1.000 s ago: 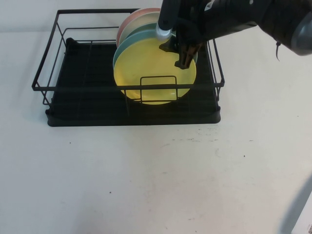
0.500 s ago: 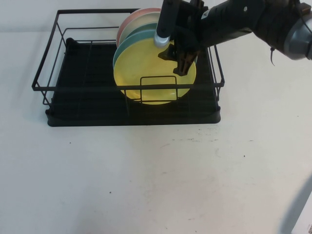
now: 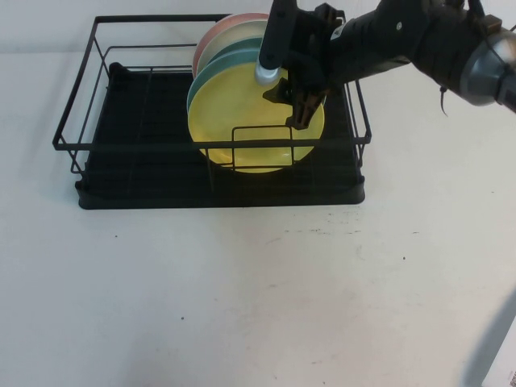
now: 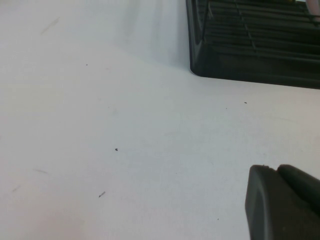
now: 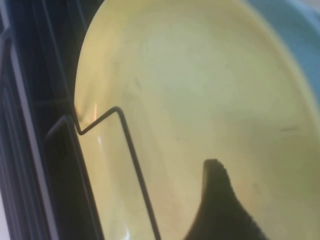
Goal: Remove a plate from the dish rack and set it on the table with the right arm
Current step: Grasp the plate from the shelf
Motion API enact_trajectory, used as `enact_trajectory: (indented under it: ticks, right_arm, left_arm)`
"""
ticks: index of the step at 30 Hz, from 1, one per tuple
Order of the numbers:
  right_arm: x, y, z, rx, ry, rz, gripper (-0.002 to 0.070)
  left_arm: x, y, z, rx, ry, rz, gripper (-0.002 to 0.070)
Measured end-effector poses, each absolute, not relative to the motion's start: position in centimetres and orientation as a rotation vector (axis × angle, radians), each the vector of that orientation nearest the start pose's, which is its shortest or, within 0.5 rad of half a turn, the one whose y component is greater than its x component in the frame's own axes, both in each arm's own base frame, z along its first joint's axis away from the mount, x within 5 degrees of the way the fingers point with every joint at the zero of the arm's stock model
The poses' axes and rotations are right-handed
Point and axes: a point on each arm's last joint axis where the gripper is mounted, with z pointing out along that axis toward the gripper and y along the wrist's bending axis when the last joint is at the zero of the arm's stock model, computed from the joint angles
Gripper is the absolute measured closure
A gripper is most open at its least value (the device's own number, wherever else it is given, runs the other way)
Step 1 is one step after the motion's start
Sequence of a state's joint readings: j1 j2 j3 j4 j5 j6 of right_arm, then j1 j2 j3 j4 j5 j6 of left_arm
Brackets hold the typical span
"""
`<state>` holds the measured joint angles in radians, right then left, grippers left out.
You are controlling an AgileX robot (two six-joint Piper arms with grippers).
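Observation:
The yellow plate (image 3: 250, 121) stands on edge at the front of a row of plates in the black wire dish rack (image 3: 121, 145). My right gripper (image 3: 295, 103) is at the plate's upper right rim, reaching down from the right arm (image 3: 403, 32). It is open, with one finger (image 5: 217, 200) in front of the plate's face (image 5: 200, 90); the other finger is hidden. The plate still rests in the rack. My left gripper (image 4: 276, 171) is shut and empty, low over the white table (image 4: 100, 125) well in front of the rack.
A teal plate (image 3: 211, 74), a light plate and a pink plate (image 3: 211, 36) stand behind the yellow one. A wire loop (image 3: 262, 145) on the rack's front rail crosses the yellow plate's lower face. White table (image 3: 258, 298) lies in front of the rack.
My right gripper has moved a little down and left along the yellow plate's upper right rim. The plate has not moved.

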<state>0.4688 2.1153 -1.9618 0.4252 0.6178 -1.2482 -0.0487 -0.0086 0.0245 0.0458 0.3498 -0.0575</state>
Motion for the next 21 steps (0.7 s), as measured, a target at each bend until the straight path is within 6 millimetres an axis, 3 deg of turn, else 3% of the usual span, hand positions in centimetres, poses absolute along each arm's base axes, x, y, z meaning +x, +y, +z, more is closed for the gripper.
enact_trajectory:
  ticks: [11, 14, 20, 21]
  right_arm:
    - [44.04, 24.71, 29.17, -1.47, 1.622, 0.038, 0.0344]
    - [44.03, 24.74, 29.19, -1.465, 1.624, 0.046, 0.0405]
    - [43.99, 24.78, 29.18, -1.463, 1.627, 0.056, 0.0591]
    - [43.97, 24.79, 29.21, -1.463, 1.628, 0.059, 0.0593]
  left_arm:
    - [5.33, -0.12, 17.39, 0.021, 1.849, -0.03, 0.0679]
    - [5.33, -0.12, 17.39, 0.021, 1.849, -0.03, 0.0679]
    - [5.33, -0.12, 17.39, 0.021, 1.849, -0.03, 0.0679]
    - [5.33, -0.12, 17.39, 0.021, 1.849, -0.03, 0.0679]
